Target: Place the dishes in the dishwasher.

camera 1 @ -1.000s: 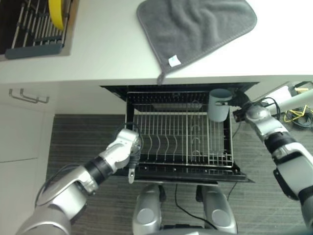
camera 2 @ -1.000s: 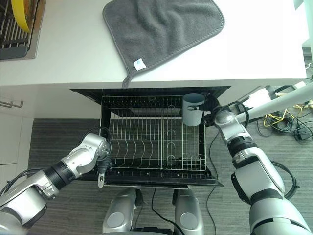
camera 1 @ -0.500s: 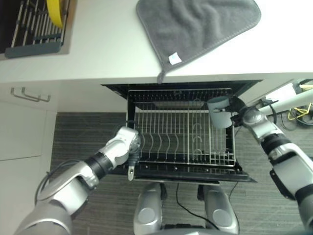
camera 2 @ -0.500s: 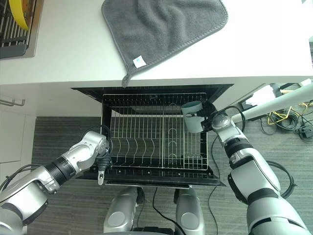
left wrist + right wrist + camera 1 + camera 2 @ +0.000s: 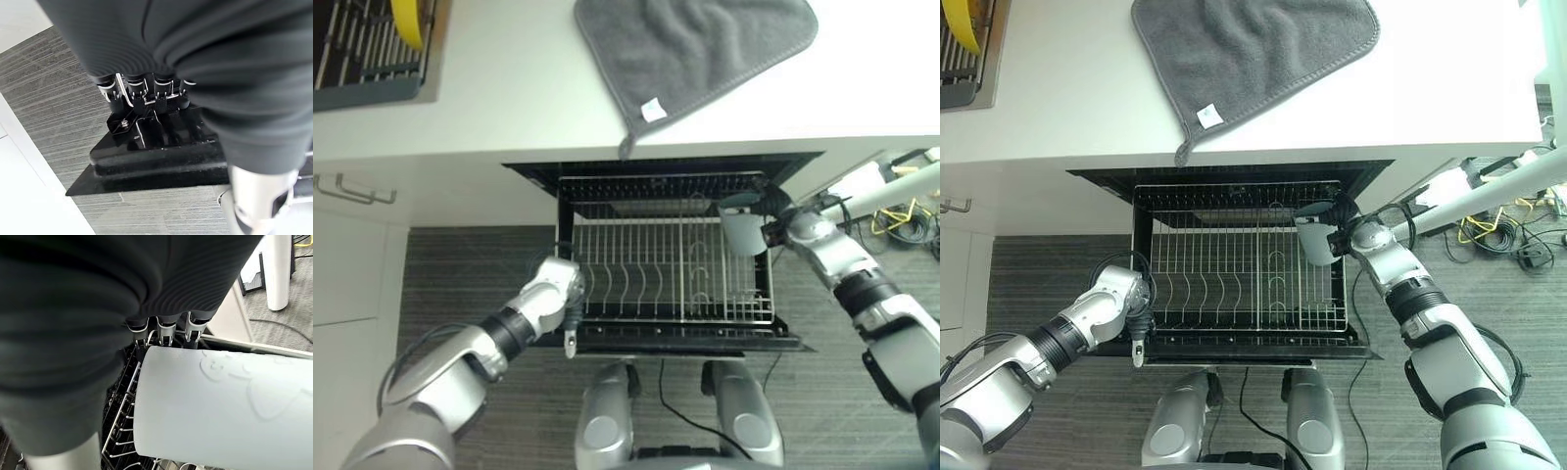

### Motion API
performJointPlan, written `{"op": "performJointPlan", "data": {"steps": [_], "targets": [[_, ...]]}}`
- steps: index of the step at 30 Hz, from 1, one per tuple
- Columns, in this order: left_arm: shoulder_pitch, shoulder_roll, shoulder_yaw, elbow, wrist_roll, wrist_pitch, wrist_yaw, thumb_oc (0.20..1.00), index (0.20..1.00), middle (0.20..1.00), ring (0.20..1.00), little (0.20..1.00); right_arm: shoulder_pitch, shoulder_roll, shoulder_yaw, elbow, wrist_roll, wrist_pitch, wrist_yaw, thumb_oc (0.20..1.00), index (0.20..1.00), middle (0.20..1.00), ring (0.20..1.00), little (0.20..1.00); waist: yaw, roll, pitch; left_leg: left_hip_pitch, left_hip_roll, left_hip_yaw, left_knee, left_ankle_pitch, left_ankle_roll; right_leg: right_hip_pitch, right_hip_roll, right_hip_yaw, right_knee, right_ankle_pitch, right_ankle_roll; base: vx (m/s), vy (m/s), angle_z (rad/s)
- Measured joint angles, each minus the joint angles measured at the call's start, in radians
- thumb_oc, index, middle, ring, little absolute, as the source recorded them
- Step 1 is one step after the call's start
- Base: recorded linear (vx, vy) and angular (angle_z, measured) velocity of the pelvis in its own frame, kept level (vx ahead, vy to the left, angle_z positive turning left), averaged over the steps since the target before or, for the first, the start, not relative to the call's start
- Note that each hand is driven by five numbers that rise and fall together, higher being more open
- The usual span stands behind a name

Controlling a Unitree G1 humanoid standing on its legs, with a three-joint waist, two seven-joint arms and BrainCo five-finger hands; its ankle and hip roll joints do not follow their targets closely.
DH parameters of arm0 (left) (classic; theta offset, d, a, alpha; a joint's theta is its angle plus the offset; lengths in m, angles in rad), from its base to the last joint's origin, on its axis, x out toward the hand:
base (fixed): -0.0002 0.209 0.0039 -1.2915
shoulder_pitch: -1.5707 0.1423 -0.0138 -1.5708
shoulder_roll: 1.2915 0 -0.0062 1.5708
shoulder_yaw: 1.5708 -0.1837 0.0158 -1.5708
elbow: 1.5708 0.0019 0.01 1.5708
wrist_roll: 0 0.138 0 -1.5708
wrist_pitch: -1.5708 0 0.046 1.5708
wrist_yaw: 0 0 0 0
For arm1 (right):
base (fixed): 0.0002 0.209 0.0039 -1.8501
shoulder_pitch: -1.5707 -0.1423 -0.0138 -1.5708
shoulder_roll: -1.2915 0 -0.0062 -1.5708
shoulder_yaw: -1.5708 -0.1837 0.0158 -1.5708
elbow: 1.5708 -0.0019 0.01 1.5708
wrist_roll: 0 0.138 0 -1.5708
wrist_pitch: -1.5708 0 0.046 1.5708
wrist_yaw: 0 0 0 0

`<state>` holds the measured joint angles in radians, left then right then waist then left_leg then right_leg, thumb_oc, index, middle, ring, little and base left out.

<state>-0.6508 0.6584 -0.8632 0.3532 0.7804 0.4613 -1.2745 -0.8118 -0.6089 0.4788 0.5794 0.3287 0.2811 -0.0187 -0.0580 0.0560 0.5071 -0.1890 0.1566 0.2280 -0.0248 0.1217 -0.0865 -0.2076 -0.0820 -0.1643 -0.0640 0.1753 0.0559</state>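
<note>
Two robot hands were in play here, each doing a different job. The right robot hand (image 5: 1356, 235) sat right of centre in the frame, fingers wrapped round a pale grey cup (image 5: 1315, 233). The cup was tipped over toward its side, mouth pointing to the upper left, hanging over the right-hand end of the wire rack (image 5: 1234, 274). I couldn't tell if it was touching the wires yet. My guess is the tilt was there so it could go in mouth-down and drain properly.

The left robot hand (image 5: 566, 294) was at the lower left of the rack, fingers spread open at the front edge of the pulled-out dishwasher drawer (image 5: 675, 338). The left wrist view showed the fingertips (image 5: 146, 93) over the solid black edge. Probably it was just waiting there while the other arm loaded.

Up top, the white bench (image 5: 1058, 98) carried a grey towel (image 5: 1253, 49) with one corner hanging over the edge, just above the rack. Far upper left there was a drying rack (image 5: 362, 59) with something yellow (image 5: 406, 20) in it, likely next in the queue.
</note>
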Motion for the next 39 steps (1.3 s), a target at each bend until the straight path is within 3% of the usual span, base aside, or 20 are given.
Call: {"op": "performJointPlan", "data": {"steps": [2, 4, 9, 11, 13, 16, 18, 20, 22, 25, 28, 31, 32, 35, 36, 39], "targets": [[0.053, 0.04, 0.034, -0.03, -0.054, 0.011, 0.071, 1.0, 1.0, 1.0, 1.0, 1.0, 0.046, -0.018, -0.062, -0.094, 0.006, 0.008, 0.003, 1.0, 1.0, 1.0, 1.0, 1.0, -0.008, 0.0, 0.0, -0.002, -0.001, 0.007, -0.004, 0.0, 0.0, -0.009, 0.0, 0.012, 0.0, 0.002, 0.002, -0.02, 0.08, -0.12], [0.174, 0.055, 0.162, -0.037, -0.132, -0.004, 0.225, 1.0, 1.0, 1.0, 1.0, 1.0, 0.174, -0.058, -0.165, -0.222, 0.005, -0.016, 0.002, 1.0, 1.0, 1.0, 1.0, 1.0, -0.017, 0.0, 0.0, 0.007, -0.002, 0.016, -0.01, -0.003, 0.004, -0.007, 0.0, 0.018, 0.0, 0.002, 0.002, -0.01, 0.05, -0.13], [0.247, 0.045, 0.257, 0.077, -0.396, -0.089, 0.475, 1.0, 1.0, 1.0, 1.0, 1.0, 0.249, -0.075, -0.197, -0.293, -0.019, -0.012, -0.001, 1.0, 1.0, 1.0, 1.0, 1.0, -0.043, 0.016, -0.002, 0.039, -0.003, 0.037, -0.012, -0.007, 0.003, 0.007, 0.001, 0.042, 0.0, 0.003, 0.003, 0.02, 0.049, -0.15], [0.3, 0.08, 0.279, 0.001, -0.499, -0.1, 0.582, 1.0, 1.0, 1.0, 1.0, 1.0, 0.308, -0.075, -0.207, -0.383, -0.035, -0.017, -0.001, 1.0, 1.0, 1.0, 1.0, 1.0, -0.044, 0.023, -0.006, 0.055, -0.003, 0.037, -0.018, -0.008, 0.003, 0.019, 0.001, 0.044, -0.002, 0.003, 0.004, 0.01, 0.004, -0.03], [0.345, 0.11, 0.324, -0.19, -0.578, -0.057, 0.691, 1.0, 1.0, 1.0, 1.0, 1.0, 0.361, -0.074, -0.227, -0.448, -0.055, -0.015, -0.021, 1.0, 1.0, 1.0, 1.0, 1.0, -0.03, 0.023, -0.006, 0.052, -0.006, 0.034, -0.018, -0.007, 0.002, 0.02, -0.001, 0.043, -0.006, 0.004, 0.005, 0.0, -0.018, 0.06], [0.336, 0.089, 0.39, -0.385, -0.694, -0.028, 0.802, 1.0, 1.0, 1.0, 1.0, 1.0, 0.411, -0.071, -0.244, -0.501, -0.056, -0.015, -0.041, 1.0, 1.0, 1.0, 1.0, 1.0, -0.011, 0.022, -0.006, 0.051, -0.01, 0.028, -0.024, -0.007, -0.001, 0.019, -0.007, 0.04, -0.007, -0.001, 0.01, 0.02, -0.035, 0.06], [0.396, 0.101, 0.522, -0.534, -0.822, -0.025, 0.883, 1.0, 1.0, 1.0, 1.0, 1.0, 0.522, -0.071, -0.318, -0.613, -0.055, -0.041, -0.071, 1.0, 1.0, 1.0, 1.0, 1.0, -0.012, 0.022, -0.006, 0.052, -0.01, 0.027, -0.025, -0.001, 0.001, 0.025, -0.007, 0.034, -0.011, 0.002, 0.012, 0.02, -0.035, 0.02], [0.41, 0.106, 0.577, -0.541, -0.884, -0.048, 0.941, 1.0, 1.0, 1.0, 1.0, 1.0, 0.552, -0.072, -0.338, -0.63, -0.054, -0.053, -0.082, 1.0, 1.0, 1.0, 1.0, 1.0, -0.016, 0.023, -0.006, 0.059, -0.01, 0.028, -0.025, -0.001, 0.0, 0.03, -0.007, 0.034, -0.011, 0.004, 0.013, 0.04, -0.046, -0.01], [0.459, 0.106, 0.664, -0.552, -0.968, -0.107, 0.992, 1.0, 1.0, 1.0, 1.0, 1.0, 0.604, -0.072, -0.361, -0.655, -0.053, -0.059, -0.082, 1.0, 1.0, 1.0, 1.0, 1.0, -0.018, 0.023, -0.006, 0.075, -0.008, 0.03, -0.027, -0.001, 0.0, 0.048, -0.004, 0.033, -0.017, 0.007, 0.007, 0.03, -0.058, -0.01], [0.518, 0.095, 0.715, -0.552, -1.037, -0.195, 1.049, 1.0, 1.0, 1.0, 1.0, 1.0, 0.643, -0.072, -0.38, -0.676, -0.051, -0.076, -0.08, 1.0, 1.0, 1.0, 1.0, 1.0, -0.016, 0.023, -0.006, 0.103, -0.002, 0.027, -0.031, -0.006, -0.001, 0.08, 0.002, 0.023, -0.022, 0.003, 0.005, 0.03, -0.084, 0.06], [0.585, 0.005, 0.792, -0.568, -1.088, -0.336, 1.097, 1.0, 1.0, 1.0, 1.0, 1.0, 0.69, -0.042, -0.42, -0.72, -0.052, -0.1, -0.076, 1.0, 1.0, 1.0, 1.0, 1.0, -0.01, 0.022, -0.007, 0.125, 0.0, 0.026, -0.039, -0.006, -0.002, 0.101, 0.005, 0.018, -0.022, -0.003, 0.005, 0.03, -0.076, 0.05], [0.65, -0.03, 0.831, -0.635, -1.115, -0.463, 1.115, 1.0, 1.0, 1.0, 1.0, 1.0, 0.748, -0.03, -0.452, -0.75, -0.051, -0.103, -0.061, 1.0, 1.0, 1.0, 1.0, 1.0, -0.007, 0.012, -0.024, 0.142, 0.0, 0.025, -0.043, -0.011, -0.006, 0.119, 0.004, 0.015, -0.022, -0.014, 0.007, 0.07, -0.117, 0.03], [0.685, -0.068, 0.868, -0.655, -1.123, -0.535, 1.114, 1.0, 1.0, 1.0, 1.0, 1.0, 0.781, -0.005, -0.474, -0.759, -0.051, -0.118, -0.055, 1.0, 1.0, 1.0, 1.0, 1.0, -0.006, 0.001, -0.033, 0.16, 0.003, 0.025, -0.046, -0.012, -0.007, 0.136, 0.007, 0.013, -0.022, -0.017, 0.006, 0.08, -0.126, 0.01], [0.739, -0.129, 0.923, -0.688, -1.18, -0.644, 1.106, 1.0, 1.0, 1.0, 1.0, 1.0, 0.865, 0.034, -0.517, -0.792, -0.048, -0.123, -0.039, 1.0, 1.0, 1.0, 1.0, 1.0, -0.006, -0.019, -0.088, 0.206, 0.009, 0.027, -0.059, -0.015, -0.011, 0.177, 0.013, 0.01, -0.022, -0.027, 0.007, 0.1, -0.143, 0.0], [0.771, -0.145, 0.954, -0.704, -1.224, -0.724, 1.101, 1.0, 1.0, 1.0, 1.0, 1.0, 0.924, 0.059, -0.529, -0.828, -0.032, -0.142, -0.022, 1.0, 1.0, 1.0, 1.0, 1.0, -0.005, -0.035, -0.158, 0.218, 0.015, 0.03, -0.062, -0.023, -0.019, 0.187, 0.019, 0.01, -0.022, -0.047, 0.011, 0.14, -0.124, 0.02], [0.82, -0.174, 0.989, -0.708, -1.286, -0.803, 1.087, 1.0, 1.0, 1.0, 1.0, 1.0, 0.992, 0.07, -0.542, -0.863, -0.031, -0.163, 0.004, 1.0, 1.0, 1.0, 1.0, 1.0, -0.004, -0.037, -0.229, 0.244, 0.022, 0.024, -0.062, -0.038, -0.023, 0.222, 0.022, 0.003, -0.023, -0.066, 0.017, 0.09, -0.074, 0.07]]}}
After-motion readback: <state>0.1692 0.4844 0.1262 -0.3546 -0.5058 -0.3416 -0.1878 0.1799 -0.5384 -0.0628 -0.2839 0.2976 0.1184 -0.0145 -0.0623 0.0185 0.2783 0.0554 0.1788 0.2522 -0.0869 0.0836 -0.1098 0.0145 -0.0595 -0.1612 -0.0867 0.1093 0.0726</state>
